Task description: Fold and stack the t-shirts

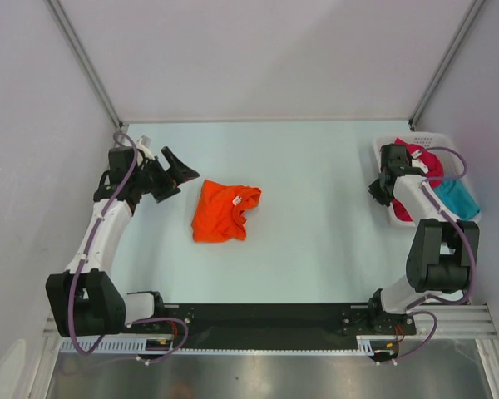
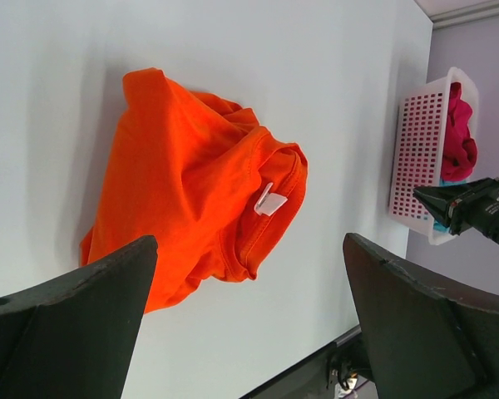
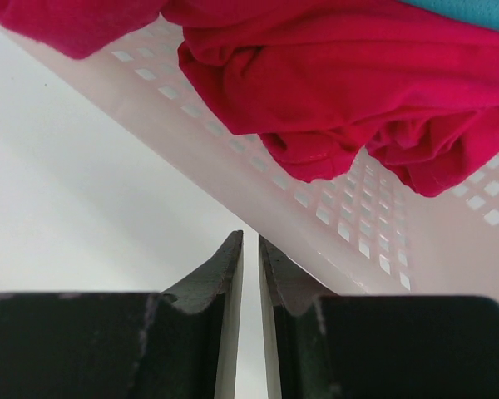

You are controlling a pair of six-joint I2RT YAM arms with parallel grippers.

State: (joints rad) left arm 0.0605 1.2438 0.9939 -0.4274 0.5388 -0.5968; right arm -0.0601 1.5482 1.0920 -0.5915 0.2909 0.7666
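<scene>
The orange t-shirt (image 1: pixel 224 210) (image 2: pixel 191 191) lies crumpled on the table left of centre, its white neck label facing up. My left gripper (image 1: pixel 176 176) (image 2: pixel 249 249) hovers wide open just left of and behind it, with nothing between the fingers. The crimson t-shirt (image 1: pixel 420 158) (image 3: pixel 341 83) and the teal t-shirt (image 1: pixel 459 198) (image 3: pixel 474 8) are bunched inside the white lattice basket (image 1: pixel 416 135) (image 3: pixel 333 224). My right gripper (image 1: pixel 380 193) (image 3: pixel 250 237) sits at the basket's left wall, its jaws drawn to a thin slit with nothing in it.
The basket (image 2: pixel 416 150) stands at the far right of the table, close to the right wall. Grey enclosure walls close in the back and both sides. A black rail (image 1: pixel 266 316) runs along the near edge between the arm bases.
</scene>
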